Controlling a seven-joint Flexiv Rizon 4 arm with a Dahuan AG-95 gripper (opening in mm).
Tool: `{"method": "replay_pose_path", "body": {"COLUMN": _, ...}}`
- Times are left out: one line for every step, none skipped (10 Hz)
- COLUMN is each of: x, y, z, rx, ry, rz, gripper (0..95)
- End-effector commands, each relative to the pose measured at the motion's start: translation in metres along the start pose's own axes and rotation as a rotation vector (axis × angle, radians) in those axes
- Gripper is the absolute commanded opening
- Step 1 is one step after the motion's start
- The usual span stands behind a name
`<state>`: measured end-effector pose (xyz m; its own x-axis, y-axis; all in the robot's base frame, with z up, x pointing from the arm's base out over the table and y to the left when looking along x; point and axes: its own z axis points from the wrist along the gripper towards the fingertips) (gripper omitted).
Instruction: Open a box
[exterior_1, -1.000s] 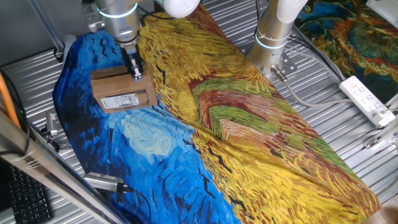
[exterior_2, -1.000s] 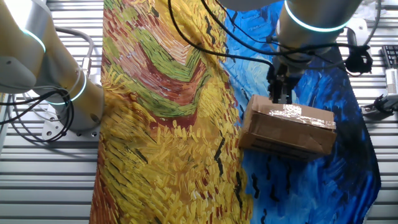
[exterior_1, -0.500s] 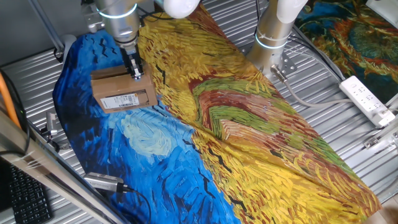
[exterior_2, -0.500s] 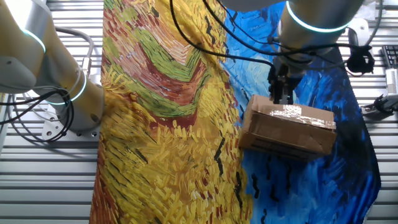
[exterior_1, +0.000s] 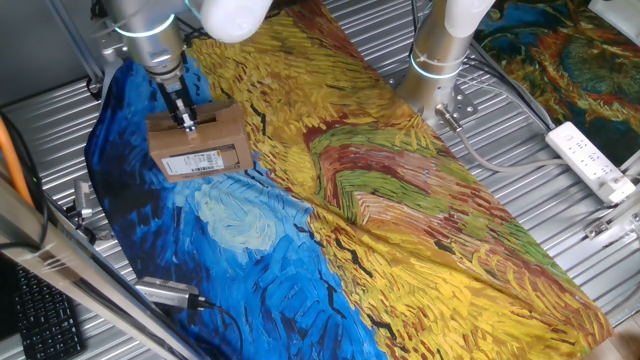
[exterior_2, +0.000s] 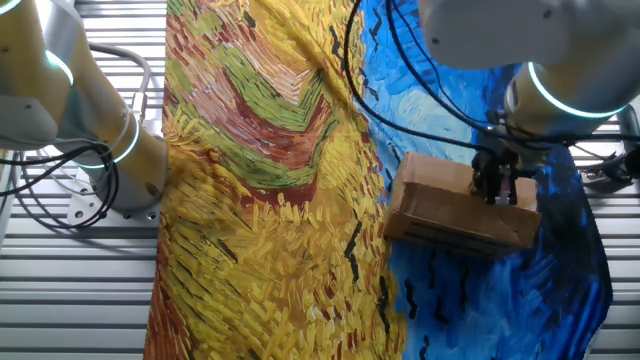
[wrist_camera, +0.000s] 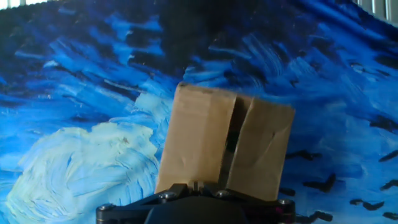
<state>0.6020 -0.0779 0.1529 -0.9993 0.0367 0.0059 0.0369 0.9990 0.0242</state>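
Observation:
The brown cardboard box (exterior_1: 198, 142) lies on the blue part of the painted cloth, with its white barcode label (exterior_1: 196, 161) facing the front. It also shows in the other fixed view (exterior_2: 450, 208). In the hand view the box (wrist_camera: 214, 140) fills the middle, and a dark gap runs between its two top flaps. My gripper (exterior_1: 186, 122) points straight down with its fingers together, their tips on the box top near the middle. It shows in the other fixed view (exterior_2: 497, 192) toward the box's right end, and at the bottom edge of the hand view (wrist_camera: 196, 185).
A second arm's base (exterior_1: 440, 60) stands at the back right, with cables beside it. A white power strip (exterior_1: 592, 160) lies at the far right. The cloth (exterior_1: 400, 220) covers the ribbed metal table. A small metal tool (exterior_1: 170, 293) lies at the front left.
My gripper has slid across the box top, from the edge next to the yellow cloth toward the blue side. The box has stayed in place.

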Motion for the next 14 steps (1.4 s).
{"method": "replay_pose_path", "body": {"x": 0.003, "y": 0.004, "z": -0.003, "rx": 0.006, "ry": -0.001, "rz": -0.003, "gripper": 0.0}}
{"method": "replay_pose_path", "body": {"x": 0.002, "y": 0.004, "z": -0.003, "rx": 0.006, "ry": -0.001, "rz": -0.003, "gripper": 0.0}}
{"method": "replay_pose_path", "body": {"x": 0.003, "y": 0.004, "z": -0.003, "rx": 0.011, "ry": 0.005, "rz": -0.006, "gripper": 0.0}}
{"method": "replay_pose_path", "body": {"x": 0.003, "y": 0.004, "z": -0.003, "rx": 0.014, "ry": 0.008, "rz": -0.008, "gripper": 0.0}}
{"method": "replay_pose_path", "body": {"x": 0.003, "y": 0.003, "z": -0.004, "rx": 0.016, "ry": 0.008, "rz": -0.01, "gripper": 0.0}}
{"method": "replay_pose_path", "body": {"x": 0.004, "y": 0.0, "z": -0.005, "rx": 0.018, "ry": 0.009, "rz": -0.02, "gripper": 0.0}}
{"method": "replay_pose_path", "body": {"x": 0.004, "y": -0.004, "z": -0.006, "rx": 0.018, "ry": 0.01, "rz": -0.027, "gripper": 0.0}}
{"method": "replay_pose_path", "body": {"x": 0.005, "y": -0.005, "z": -0.006, "rx": 0.021, "ry": 0.012, "rz": -0.03, "gripper": 0.0}}
{"method": "replay_pose_path", "body": {"x": 0.005, "y": -0.006, "z": -0.006, "rx": 0.021, "ry": 0.011, "rz": -0.03, "gripper": 0.0}}
{"method": "replay_pose_path", "body": {"x": 0.005, "y": -0.006, "z": -0.006, "rx": 0.021, "ry": 0.012, "rz": -0.032, "gripper": 0.0}}
{"method": "replay_pose_path", "body": {"x": 0.006, "y": -0.007, "z": -0.005, "rx": 0.022, "ry": 0.015, "rz": -0.034, "gripper": 0.0}}
{"method": "replay_pose_path", "body": {"x": 0.007, "y": -0.01, "z": -0.004, "rx": 0.022, "ry": 0.015, "rz": -0.04, "gripper": 0.0}}
{"method": "replay_pose_path", "body": {"x": 0.007, "y": -0.012, "z": -0.003, "rx": 0.023, "ry": 0.016, "rz": -0.045, "gripper": 0.0}}
{"method": "replay_pose_path", "body": {"x": 0.008, "y": -0.014, "z": -0.002, "rx": 0.025, "ry": 0.016, "rz": -0.051, "gripper": 0.0}}
